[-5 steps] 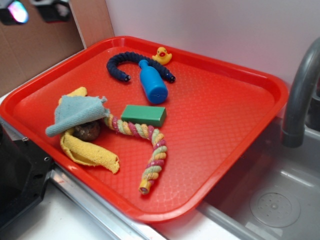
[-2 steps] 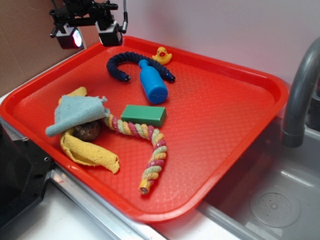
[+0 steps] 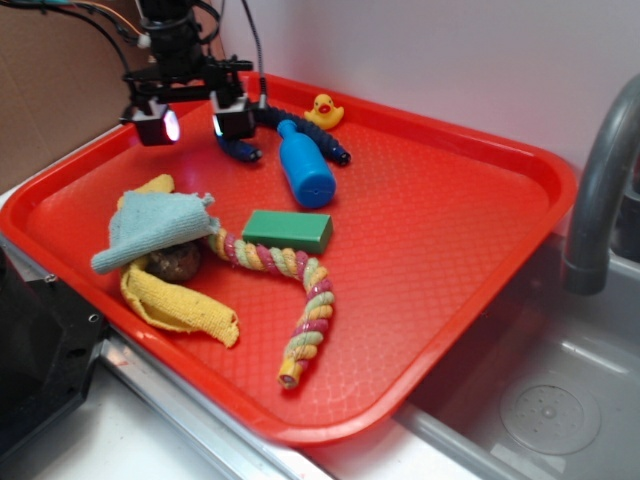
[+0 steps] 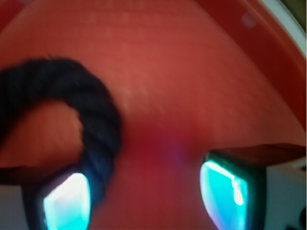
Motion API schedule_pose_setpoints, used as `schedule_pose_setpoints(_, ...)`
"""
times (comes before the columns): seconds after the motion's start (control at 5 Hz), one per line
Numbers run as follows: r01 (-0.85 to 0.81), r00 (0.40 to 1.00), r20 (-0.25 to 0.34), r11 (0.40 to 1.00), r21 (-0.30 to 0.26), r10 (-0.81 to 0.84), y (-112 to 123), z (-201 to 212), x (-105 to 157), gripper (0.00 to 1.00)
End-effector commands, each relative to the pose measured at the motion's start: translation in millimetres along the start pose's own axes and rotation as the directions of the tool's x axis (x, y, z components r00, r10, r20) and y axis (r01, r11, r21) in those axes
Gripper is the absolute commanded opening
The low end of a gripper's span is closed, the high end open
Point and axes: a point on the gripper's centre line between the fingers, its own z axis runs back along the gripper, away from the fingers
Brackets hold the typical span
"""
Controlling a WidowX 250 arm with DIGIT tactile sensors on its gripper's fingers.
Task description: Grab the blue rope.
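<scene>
The blue rope (image 3: 300,128) is a dark navy twisted arc at the back of the red tray (image 3: 440,230); its left part is partly hidden behind my gripper. My gripper (image 3: 195,122) hangs over the rope's left end, fingers wide apart and nothing held. In the wrist view the blue rope (image 4: 91,120) curls at the left and runs down beside the left fingertip (image 4: 64,201), just inside the open gap of my gripper (image 4: 146,199). The right fingertip (image 4: 225,194) is over bare tray.
A bright blue bottle (image 3: 305,168) lies across the rope's arc, with a yellow duck (image 3: 323,109) behind it. A green block (image 3: 288,230), a striped rope (image 3: 295,295), a light blue cloth (image 3: 150,228) and a yellow cloth (image 3: 175,300) lie toward the front. A sink faucet (image 3: 605,180) stands at the right.
My gripper has come down and slightly right from the tray's back left corner, and now sits low over the blue rope's left end. Nothing on the tray has moved.
</scene>
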Motion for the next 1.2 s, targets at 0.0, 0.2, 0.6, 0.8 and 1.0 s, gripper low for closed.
schedule_pose_setpoints(0.0, 0.050, 0.999, -0.018, 0.997, 0.061, -0.049, 3, 3, -7, 0.67)
schedule_pose_setpoints(0.2, 0.139, 0.990, -0.040, 0.989, 0.056, -0.137, 12, 26, -18, 0.00)
schedule_pose_setpoints(0.6, 0.451, 0.880, 0.164, 0.892, 0.012, -0.447, 31, 108, -67, 0.00)
schedule_pose_setpoints(0.8, 0.397, 0.905, 0.161, 0.918, 0.018, -0.394, 31, 159, -74, 0.00)
schedule_pose_setpoints(1.0, 0.333, 0.926, 0.174, 0.942, 0.044, -0.335, 37, 136, -53, 1.00)
